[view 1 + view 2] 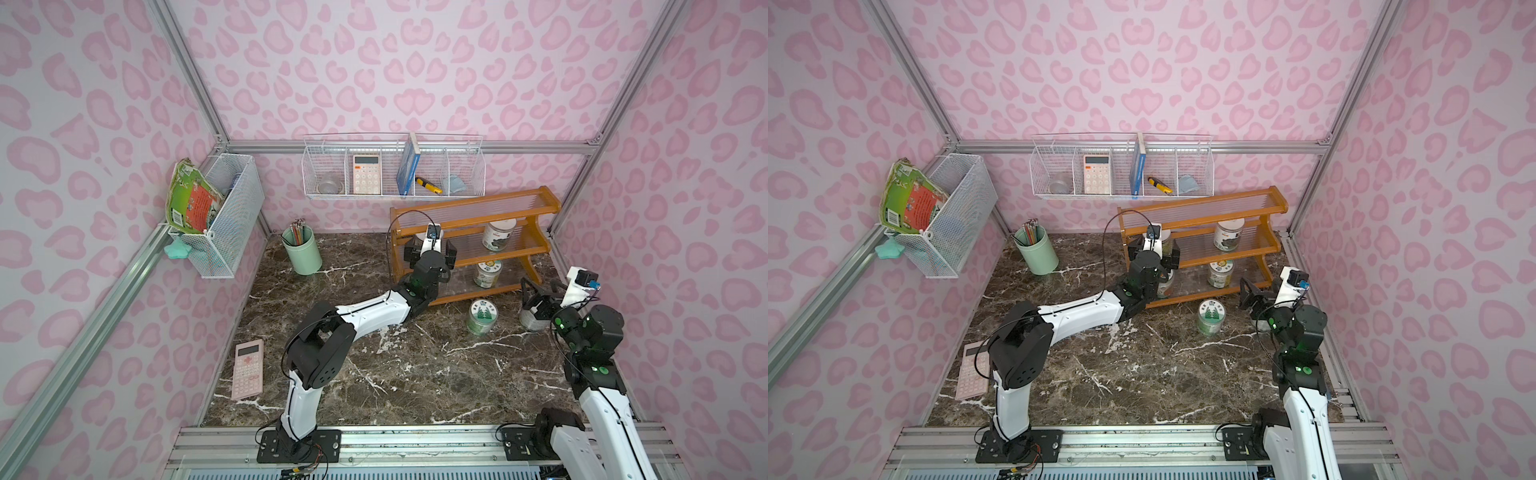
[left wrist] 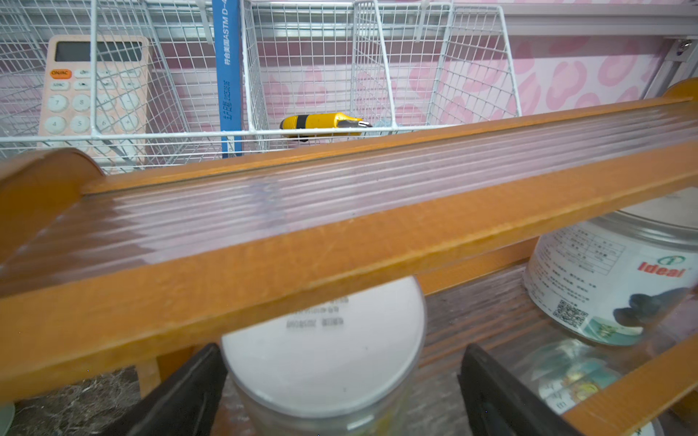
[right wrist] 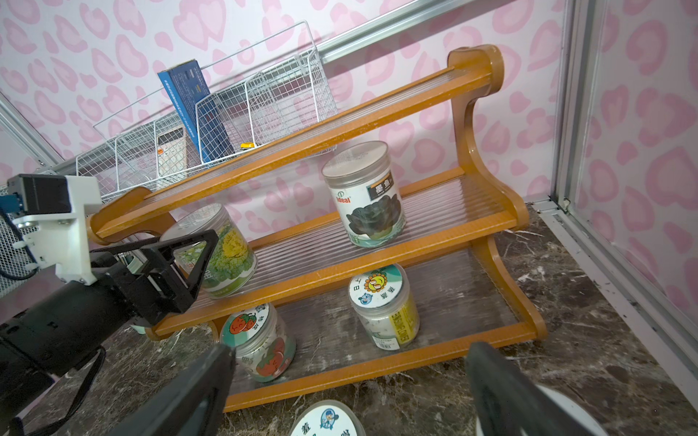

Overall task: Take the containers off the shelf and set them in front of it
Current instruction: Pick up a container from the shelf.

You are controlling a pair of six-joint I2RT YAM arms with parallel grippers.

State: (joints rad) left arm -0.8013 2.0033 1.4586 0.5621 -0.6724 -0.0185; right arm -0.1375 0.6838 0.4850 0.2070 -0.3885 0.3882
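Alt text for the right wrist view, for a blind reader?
Four jars stand on the wooden shelf, two on the middle tier, two on the bottom. The open left gripper straddles the cauliflower-label jar; the right gripper, open, frames the foreground.

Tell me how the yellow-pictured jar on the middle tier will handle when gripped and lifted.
The yellow-pictured jar looks like thin clear plastic, probably light and slightly squeezable. Its smooth round wall may slip; tipped over, it would likely roll.
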